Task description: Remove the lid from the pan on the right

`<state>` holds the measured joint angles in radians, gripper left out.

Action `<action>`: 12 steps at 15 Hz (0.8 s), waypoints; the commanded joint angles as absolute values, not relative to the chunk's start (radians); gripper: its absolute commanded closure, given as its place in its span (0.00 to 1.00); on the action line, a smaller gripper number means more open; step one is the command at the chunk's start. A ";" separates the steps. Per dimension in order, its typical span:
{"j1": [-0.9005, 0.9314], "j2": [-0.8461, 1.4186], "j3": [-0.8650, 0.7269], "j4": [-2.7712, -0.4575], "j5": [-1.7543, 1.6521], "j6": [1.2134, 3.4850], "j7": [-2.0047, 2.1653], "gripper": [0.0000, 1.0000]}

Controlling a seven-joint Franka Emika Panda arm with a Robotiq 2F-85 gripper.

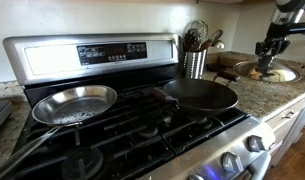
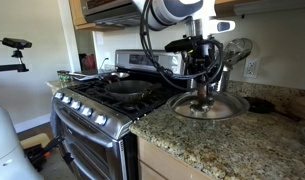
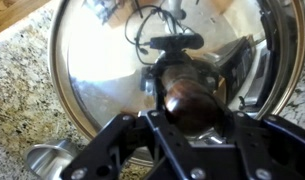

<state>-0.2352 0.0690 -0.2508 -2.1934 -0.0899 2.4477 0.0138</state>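
- The lid [image 2: 205,106] is already off the pan [image 1: 200,93], held over the granite worktop [image 2: 227,145] to the side of the stove [image 1: 122,50]. The likeliest trouble now is in the letting go.
- The jaws stand straight over the lid's knob [image 3: 187,97], which sits between them in the wrist view. They are pinching it and have not yet parted from it.
- They grip the knob, so if the arm [image 2: 177,12] lifts, the lid would rise too and could swing or drop on the stone. Metal on granite could scratch.
- If they part while one side drags on the knob, the lid could skate on its metal rim, since the stone gives it little hold.
- In an exterior view the lid [image 1: 270,73] is close to the worktop's front edge, so a sideways shove might send it off.
- A utensil holder [image 1: 195,63] stands between the stove and the lid, well apart from it. A wide swing back towards the stove could clip it.
- The lid is round and shallow-domed, polished metal with a shiny rim, with a dark rounded knob at its centre. It hangs roughly level, knob up, and its polished surface [image 3: 92,70] mirrors cables and the arm above it.
- The black pan stands uncovered on the stove, beside a steel pan [image 1: 74,102].
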 commanded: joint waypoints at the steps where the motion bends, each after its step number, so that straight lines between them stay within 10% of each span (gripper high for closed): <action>1: -0.246 0.156 -0.253 -2.151 -0.048 2.525 0.036 0.80; 12: -0.241 0.305 -0.206 -2.072 0.073 2.593 0.025 0.80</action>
<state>-0.2369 0.2848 -0.2238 -2.0920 0.0409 2.5733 0.0210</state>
